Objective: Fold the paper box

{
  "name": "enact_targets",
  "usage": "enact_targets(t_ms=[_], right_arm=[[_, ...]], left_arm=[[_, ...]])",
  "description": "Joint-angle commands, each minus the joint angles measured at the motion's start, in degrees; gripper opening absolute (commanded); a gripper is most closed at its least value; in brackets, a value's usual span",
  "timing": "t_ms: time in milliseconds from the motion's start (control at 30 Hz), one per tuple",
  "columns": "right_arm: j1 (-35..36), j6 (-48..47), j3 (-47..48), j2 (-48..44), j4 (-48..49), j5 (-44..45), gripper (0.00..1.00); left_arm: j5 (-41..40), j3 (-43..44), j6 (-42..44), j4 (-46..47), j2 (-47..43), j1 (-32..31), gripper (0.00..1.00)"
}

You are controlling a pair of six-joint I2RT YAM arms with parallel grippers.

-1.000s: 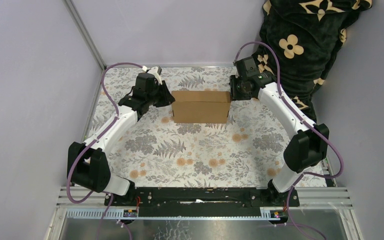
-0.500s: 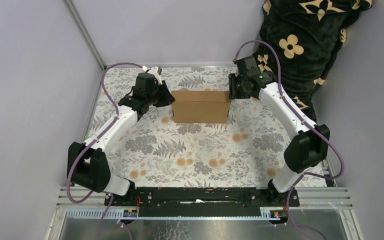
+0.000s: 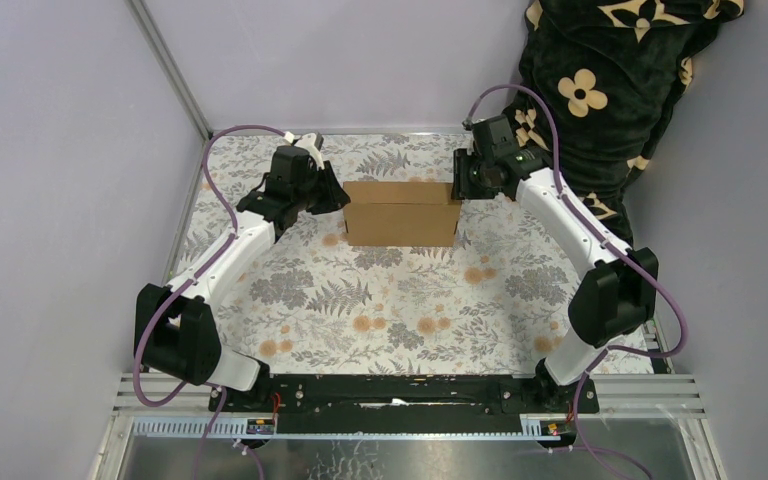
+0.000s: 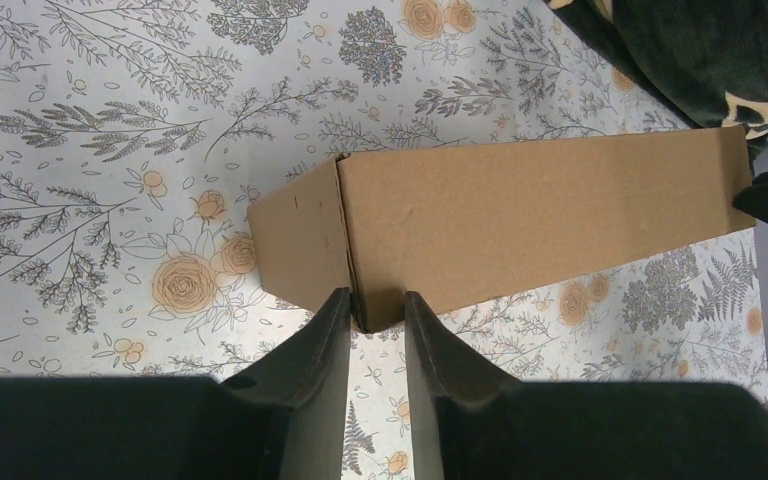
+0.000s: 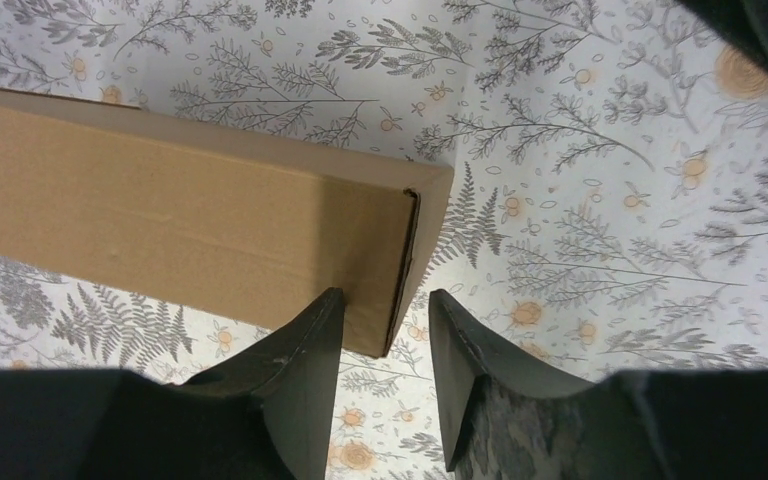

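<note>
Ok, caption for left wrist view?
Left gripper pinches a corner of the brown corrugated cardboard box on floral cloth.

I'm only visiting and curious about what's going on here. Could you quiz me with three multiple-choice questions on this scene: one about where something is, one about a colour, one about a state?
1. Where on the table is the paper box?
A. At the near edge
B. Far middle, between the left claw and the right claw
C. Far left corner

2. What colour is the box?
A. White
B. Blue
C. Plain brown

3. What state is the box in?
A. Folded up into a box shape
B. A flat sheet
C. Torn in two

Answers: 1 B, a claw sits at each end of it; 2 C, unprinted brown cardboard in every view; 3 A, it stands with a top and sides.
</note>
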Motion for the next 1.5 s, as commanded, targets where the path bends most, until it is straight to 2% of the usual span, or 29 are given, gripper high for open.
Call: enact_targets(t_ms=[0,167,533,1100,1333,1467], right_arm=[[0.1,1.0,-6.4,-1.4,3.5,-1.6,0.42],[0.1,1.7,-12.3,-3.5,5.4,-2.1,0.39],[0.2,1.9,-14.9,-7.0,5.1,-3.0,0.38],[3.1,4.2,-25.2,-16.0,5.7,-3.6,0.38],[4.8,6.6,-32.4,-19.0,8.8,-4.6,0.42],[4.9,6.4,-31.6,-20.0,8.0,-4.5,0.46]], left_arm=[[-2.2,-4.2,1.8,-6.9,3.2,0.3,0.30],[-1.7,-6.9,1.3,-5.7,2.2,0.3,0.30],[-2.1,-11.8,0.0,-5.0,-1.4,-1.5,0.30],[-2.1,-21.1,-8.4,-4.4,-12.5,-6.2,0.35],[-4.1,-27.7,-12.8,-2.7,-17.4,-6.9,0.42],[-4.7,-27.2,-13.4,-3.0,-18.2,-7.0,0.44]])
